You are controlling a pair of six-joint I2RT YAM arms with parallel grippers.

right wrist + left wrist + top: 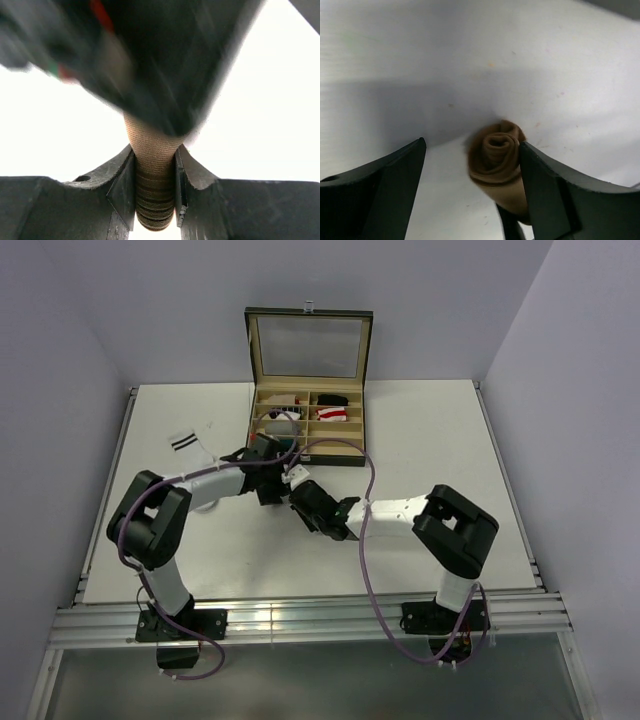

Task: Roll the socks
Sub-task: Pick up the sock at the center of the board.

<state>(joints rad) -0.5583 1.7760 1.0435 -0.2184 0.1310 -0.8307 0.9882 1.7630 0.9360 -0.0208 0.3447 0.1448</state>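
On the white table (450, 460) between pale walls (60, 340), right gripper (155, 186) clamps tan sock (495, 155); left gripper (472, 145) spread.

Among the socks that show are one tan sock (496, 160), rolled; one white sock (190, 448) with two dark stripes; one red-and-white sock (332, 414). There is one box (325, 459) with one glass lid (309, 345), one tabletop (440, 440), and two arms, a left arm (160, 525) and a right arm (455, 530). The bundles (282, 422) in the box are too small to count.
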